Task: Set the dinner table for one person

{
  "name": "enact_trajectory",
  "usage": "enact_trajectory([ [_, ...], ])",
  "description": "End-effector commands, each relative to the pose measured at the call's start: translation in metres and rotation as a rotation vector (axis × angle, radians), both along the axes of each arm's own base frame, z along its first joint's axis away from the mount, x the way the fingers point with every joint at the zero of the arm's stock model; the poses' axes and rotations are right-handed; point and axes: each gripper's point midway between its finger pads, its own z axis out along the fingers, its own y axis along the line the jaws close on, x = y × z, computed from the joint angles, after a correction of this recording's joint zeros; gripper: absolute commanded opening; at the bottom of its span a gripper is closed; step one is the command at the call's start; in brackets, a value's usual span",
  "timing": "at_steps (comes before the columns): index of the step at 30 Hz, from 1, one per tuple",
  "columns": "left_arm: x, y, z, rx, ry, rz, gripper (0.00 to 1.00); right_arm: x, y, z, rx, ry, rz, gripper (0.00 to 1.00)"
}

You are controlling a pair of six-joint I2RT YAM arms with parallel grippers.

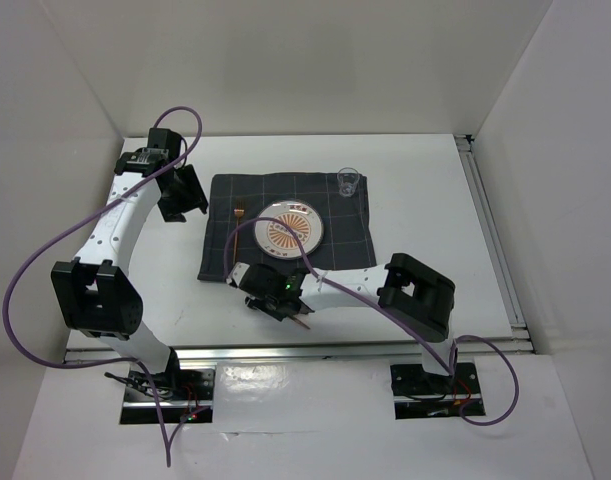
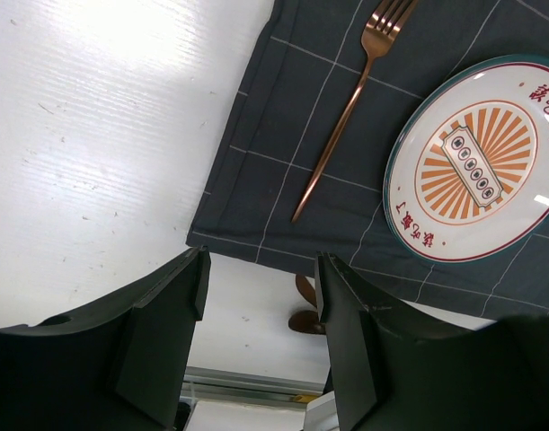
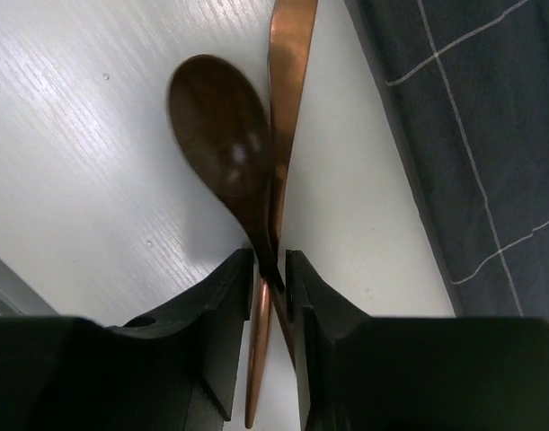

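Evidently the step in hand is picking up the spoon (image 3: 222, 126). The right gripper (image 3: 270, 269) is pinched narrow on its thin neck, just behind the bowl. The spoon lies on the bare dinner table (image 1: 425, 210), just off the near edge of the checked cloth (image 1: 225, 255). A flat copper knife (image 3: 290, 81) crosses the spoon right at the jaws, and I cannot tell whether its handle is caught in the pinch as well.

That crossing is the thing to mind. A straight, slow lift seems best, with a watch on whether 1 piece or 2 come up (a dragged knife could slide off toward the rail). If both rise, I would set them down and grip the spoon nearer its bowl.

The plate (image 1: 288, 231) sits mid-cloth, with the fork (image 2: 346, 108) on its left and the glass (image 1: 349, 181) at the far right corner. So the spoon likely belongs on the cloth to the plate's right, parallel to the fork.

The left gripper (image 2: 261, 265) hangs wide and empty beyond the cloth's left edge, well clear.
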Motion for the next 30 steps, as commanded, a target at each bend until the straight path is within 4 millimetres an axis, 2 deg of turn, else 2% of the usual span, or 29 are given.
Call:
enact_trajectory([
  [1,-0.001,-0.001,0.011,-0.003,-0.042,-0.014,0.67,0.002,0.005,0.008,0.008,-0.016,-0.005,0.34],
  [5,0.001,-0.001,0.014,-0.004,-0.051,-0.014,0.67,0.002,0.005,0.008,0.008,-0.015,-0.005,0.34],
  [8,0.001,-0.001,0.014,-0.004,-0.051,-0.014,0.67,0.002,0.007,0.009,0.016,-0.019,-0.005,0.22],
  [10,0.001,0.001,0.014,0.004,-0.051,-0.01,0.67,0.005,0.01,0.016,0.03,-0.034,-0.011,0.18],
  [16,0.001,0.001,0.014,0.004,-0.051,-0.01,0.67,0.01,0.007,0.024,0.018,-0.056,-0.025,0.17],
  [21,0.001,0.001,0.014,0.004,-0.051,-0.01,0.67,0.014,0.003,0.048,0.044,-0.094,-0.042,0.17],
  [24,0.0,0.001,0.011,0.005,-0.042,-0.01,0.67,0.012,-0.001,0.047,0.034,-0.091,-0.042,0.32],
  [30,0.0,0.001,0.011,0.005,-0.042,-0.01,0.67,0.008,-0.009,0.038,0.02,-0.07,-0.065,0.35],
])
